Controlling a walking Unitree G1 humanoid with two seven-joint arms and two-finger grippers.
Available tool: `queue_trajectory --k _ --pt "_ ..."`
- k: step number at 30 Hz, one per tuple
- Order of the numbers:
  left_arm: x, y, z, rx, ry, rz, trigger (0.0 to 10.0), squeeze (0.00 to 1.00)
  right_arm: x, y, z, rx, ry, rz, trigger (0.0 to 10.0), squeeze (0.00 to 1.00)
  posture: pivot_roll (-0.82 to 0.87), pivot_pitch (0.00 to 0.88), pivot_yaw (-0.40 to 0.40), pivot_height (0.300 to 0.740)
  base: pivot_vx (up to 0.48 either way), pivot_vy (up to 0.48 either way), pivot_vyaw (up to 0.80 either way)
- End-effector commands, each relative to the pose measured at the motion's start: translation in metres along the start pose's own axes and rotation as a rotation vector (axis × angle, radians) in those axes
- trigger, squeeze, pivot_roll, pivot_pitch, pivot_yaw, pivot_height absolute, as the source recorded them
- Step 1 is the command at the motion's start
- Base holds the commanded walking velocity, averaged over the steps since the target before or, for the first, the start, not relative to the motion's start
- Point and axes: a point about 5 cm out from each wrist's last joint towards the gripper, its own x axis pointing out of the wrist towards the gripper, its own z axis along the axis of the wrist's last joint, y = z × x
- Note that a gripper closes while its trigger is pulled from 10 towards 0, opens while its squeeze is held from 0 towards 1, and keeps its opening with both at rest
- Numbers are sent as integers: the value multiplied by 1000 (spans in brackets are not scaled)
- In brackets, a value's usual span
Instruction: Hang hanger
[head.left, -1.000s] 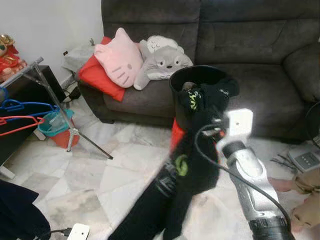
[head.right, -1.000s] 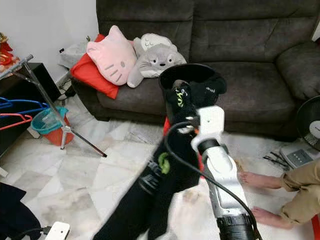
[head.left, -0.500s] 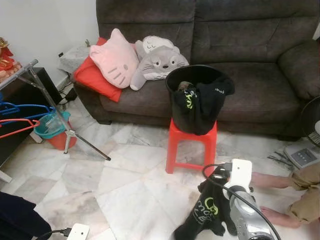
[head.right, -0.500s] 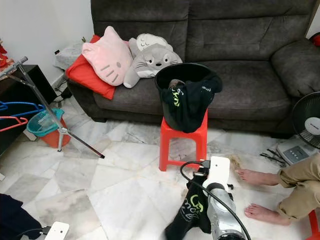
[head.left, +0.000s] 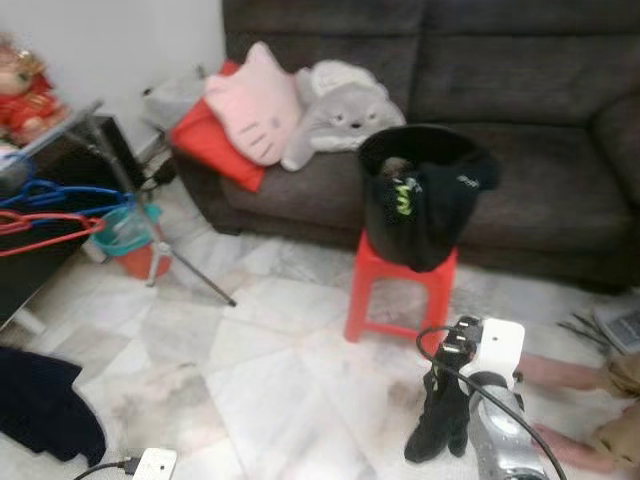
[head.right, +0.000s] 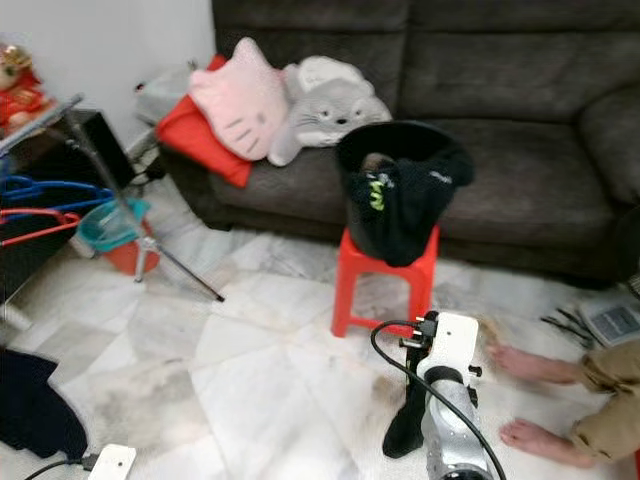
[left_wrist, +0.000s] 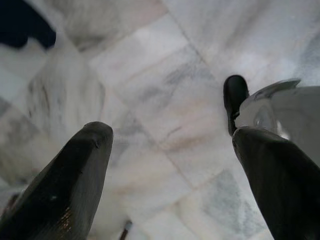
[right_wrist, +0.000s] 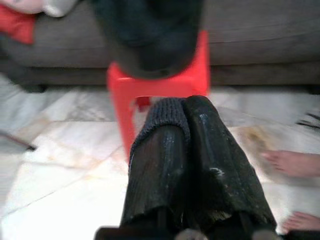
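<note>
— What changed since the earlier frame?
— The black knitted garment (head.right: 408, 420) hangs bunched now, its green print hidden.

— The claws?
— The right gripper (right_wrist: 186, 130) is pinched on that cloth. The left gripper (left_wrist: 170, 165) gapes wide over marble floor (head.left: 250, 350).

— The hangers?
— The blue wire hanger (head.left: 60, 192) and red wire hanger (head.left: 45, 226) hang at nine o'clock, well apart from it.

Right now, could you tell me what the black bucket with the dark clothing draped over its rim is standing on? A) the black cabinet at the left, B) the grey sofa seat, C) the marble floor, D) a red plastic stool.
D: the black bucket sits on top of the red stool, which stands on the marble floor in front of the sofa.
</note>
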Motion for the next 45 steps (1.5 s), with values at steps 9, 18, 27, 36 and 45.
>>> queue_trajectory --k 9,18,27,36,45 --pt "-2 4 -7 -9 15 13 10000 0 2 5 5 10 -44 19 10000 0 -55 0 95 740 0 0 781" --pt "-2 4 -8 -12 17 13 10000 0 2 3 5 12 -49 18 10000 0 -59 0 96 740 0 0 781" --pt "-1 2 -5 -25 7 10 10000 0 6 0 9 -15 -53 26 10000 0 -62 0 83 740 0 0 779" --pt "0 -1 -3 -44 0 11 10000 0 8 -5 13 -37 -53 46 10000 0 -55 0 46 740 0 0 776" --pt "0 -4 -2 -79 -7 14 10000 0 12 -8 19 -44 -59 47 10000 0 -43 0 25 740 0 0 772"
